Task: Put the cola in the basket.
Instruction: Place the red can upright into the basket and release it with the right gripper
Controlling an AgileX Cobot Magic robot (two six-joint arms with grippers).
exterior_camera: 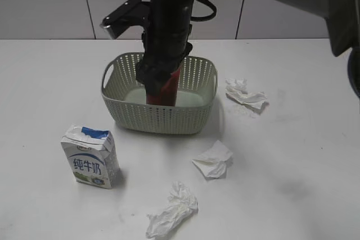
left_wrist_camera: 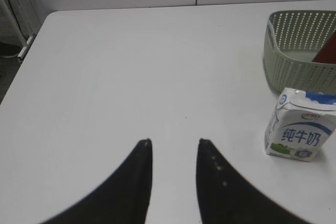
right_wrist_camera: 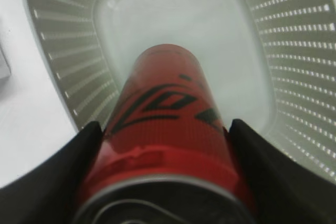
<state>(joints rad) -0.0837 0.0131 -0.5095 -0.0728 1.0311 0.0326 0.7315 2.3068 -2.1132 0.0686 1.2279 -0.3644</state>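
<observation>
A white surface (exterior_camera: 292, 155) fills the room's foreground, faintly smudged. Behind it runs a pale grey panelled wall (exterior_camera: 45, 4) with dark vertical seams. Dark floor (left_wrist_camera: 6, 85) shows past the left edge.

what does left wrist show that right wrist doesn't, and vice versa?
Left wrist only: the left gripper, open and holding nothing, over bare table; the milk carton standing upright in front of the basket, outside it.

Right wrist only: the right gripper shut on the cola, its fingers on either side of the can; the can's silver top, black lettering and the basket floor beneath it.

Both: the basket with its perforated wall, and the red cola inside it, though left wrist catches only a sliver at the frame edge.
</observation>
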